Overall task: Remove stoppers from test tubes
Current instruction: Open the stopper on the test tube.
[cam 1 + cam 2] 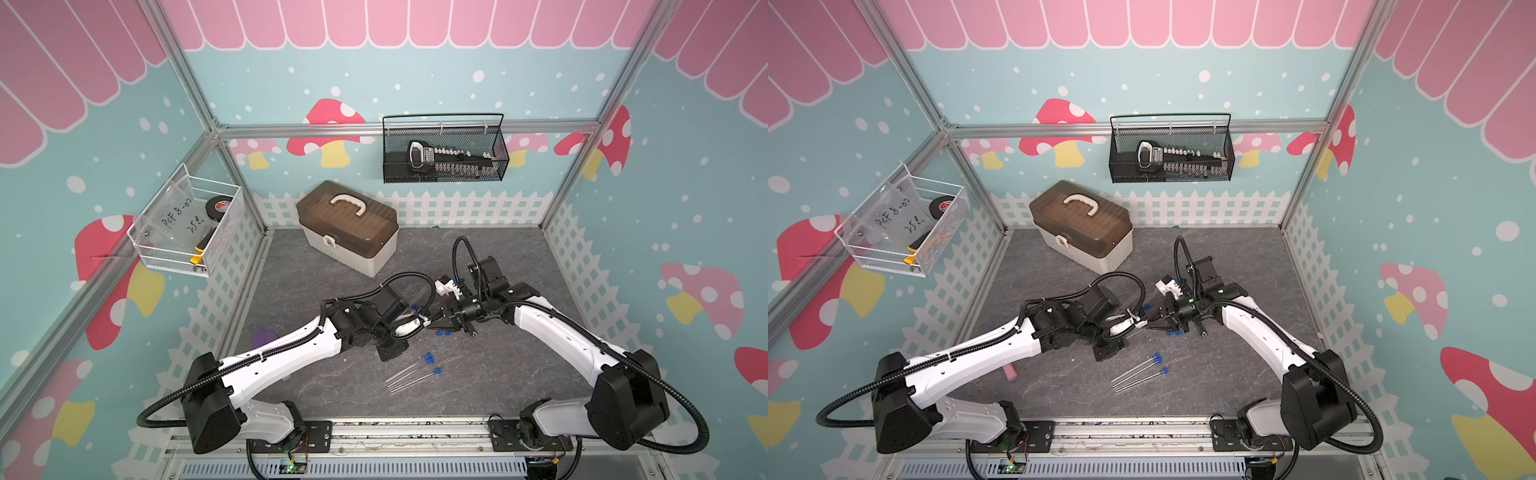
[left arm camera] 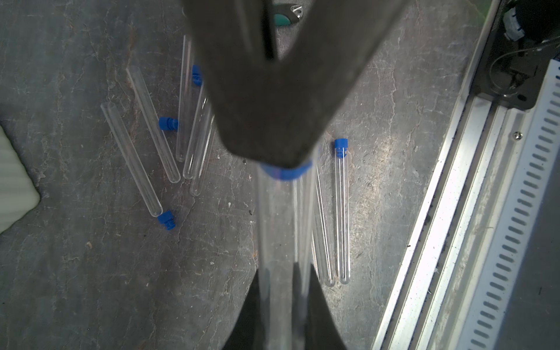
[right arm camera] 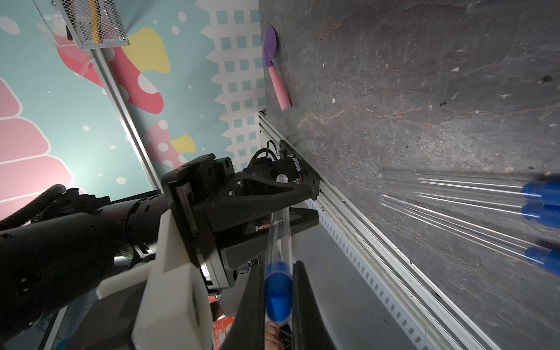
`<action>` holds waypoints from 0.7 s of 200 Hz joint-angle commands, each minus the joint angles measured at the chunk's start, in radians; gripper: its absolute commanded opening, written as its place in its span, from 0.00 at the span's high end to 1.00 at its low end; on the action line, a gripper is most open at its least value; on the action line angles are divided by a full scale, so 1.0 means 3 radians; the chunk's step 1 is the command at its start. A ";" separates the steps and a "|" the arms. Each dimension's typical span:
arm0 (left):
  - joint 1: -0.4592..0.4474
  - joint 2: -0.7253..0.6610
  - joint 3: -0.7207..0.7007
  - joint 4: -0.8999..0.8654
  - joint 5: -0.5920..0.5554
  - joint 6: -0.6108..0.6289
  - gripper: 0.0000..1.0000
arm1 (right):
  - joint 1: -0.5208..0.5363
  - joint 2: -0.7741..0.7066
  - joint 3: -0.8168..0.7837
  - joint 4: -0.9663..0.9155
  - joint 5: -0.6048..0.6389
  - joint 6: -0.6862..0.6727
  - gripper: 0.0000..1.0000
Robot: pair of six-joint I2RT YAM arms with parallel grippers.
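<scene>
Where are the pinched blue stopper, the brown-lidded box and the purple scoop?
Bright-blue plastic stopper (image 3: 278, 291): right wrist view, its middle.
White plastic box with brown lid (image 1: 365, 226): a top view, its lid.
Purple scoop with pink handle (image 3: 280, 87): right wrist view, its handle.

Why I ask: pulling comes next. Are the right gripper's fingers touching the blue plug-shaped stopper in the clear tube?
Touching. The right wrist view shows the right gripper shut, fingers pressing both sides of the blue stopper.
</scene>
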 commanded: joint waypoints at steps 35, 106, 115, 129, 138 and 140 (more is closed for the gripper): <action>0.0007 -0.0076 -0.0026 -0.0092 0.0081 0.0054 1.00 | -0.0274 -0.0169 -0.0020 -0.0358 -0.0040 -0.0493 1.00; 0.0051 -0.0128 -0.0173 -0.0036 0.0119 0.0035 1.00 | -0.0557 -0.0565 -0.0621 0.1439 -0.0292 0.0972 1.00; 0.0051 -0.0135 -0.0179 -0.0038 0.0107 0.0039 1.00 | -0.0555 -0.0556 -0.0614 0.1443 -0.0315 0.1013 1.00; 0.0056 -0.0142 -0.0186 -0.0037 0.0091 0.0053 1.00 | -0.0556 -0.0546 -0.0616 0.1439 -0.0369 0.1070 1.00; 0.0062 -0.0149 -0.0199 -0.0043 0.0088 0.0058 1.00 | -0.0552 -0.0558 -0.0641 0.1473 -0.0395 0.1125 1.00; 0.0061 -0.0151 -0.0199 -0.0043 0.0088 0.0059 1.00 | -0.0552 -0.0556 -0.0649 0.1481 -0.0396 0.1138 1.00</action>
